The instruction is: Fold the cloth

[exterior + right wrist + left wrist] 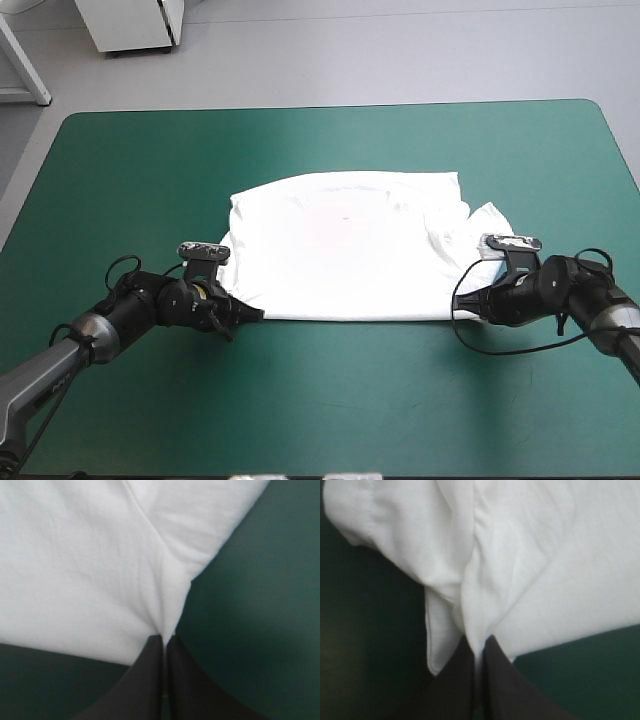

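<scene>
- The left gripper lay low on the teal-green cover, at the near left corner of the T-shirt.
- Its two black fingers were squeezed almost together, with a thin bit of white cloth pinched between them. From the tips the cloth went up in a sharp crease. Just beside the fingers was a loose flap with a sewn edge.
- The T-shirt lay flat in the middle of the table. It was white and looked folded over on itself. Its near edge ran straight from one gripper to the other, and its far edge was a bit curved. A bumpy part stuck out on its right side.
- The right gripper lay low at the near right corner of the T-shirt.
- Its fingers were squeezed almost together too, holding the corner of the cloth. A crease ran away from the tips across the white cloth.
</scene>
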